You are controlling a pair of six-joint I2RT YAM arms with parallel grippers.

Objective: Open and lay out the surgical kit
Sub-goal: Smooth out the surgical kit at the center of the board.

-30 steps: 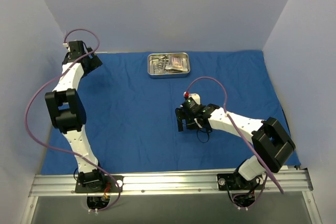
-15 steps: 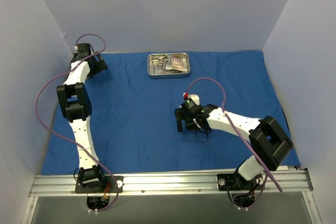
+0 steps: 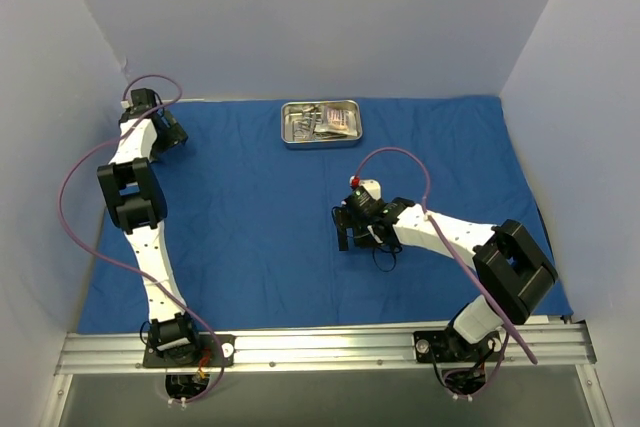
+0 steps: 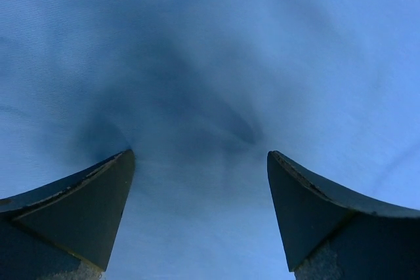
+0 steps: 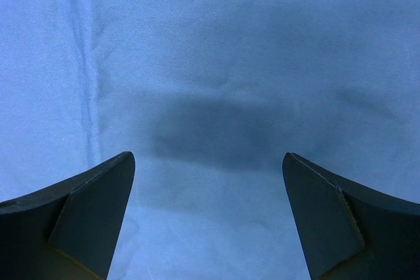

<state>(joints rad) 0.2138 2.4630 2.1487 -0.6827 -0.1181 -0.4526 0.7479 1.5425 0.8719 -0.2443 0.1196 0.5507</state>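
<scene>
Blue cloth wrap (image 3: 250,227) lies unfolded flat, covering the surface. Steel tray (image 3: 322,145) with silver instruments (image 3: 308,123) sits at the far edge, centre. Left claw (image 4: 200,159): spread, empty, at far left corner. Right claw (image 5: 209,157): spread, empty, right of centre.

The left arm (image 3: 130,197) lies stretched back-left, right arm (image 3: 450,235) bent inward, both jaws parted.

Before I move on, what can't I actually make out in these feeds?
- The steel tray contents: top view, too small to tell clamps, tweezers and packets apart.
- The blue cloth at its far-left corner: top view, covered by the left gripper.
- Wrist views, left and right gripper: only cloth, the left blurred; tray outside frame.
</scene>
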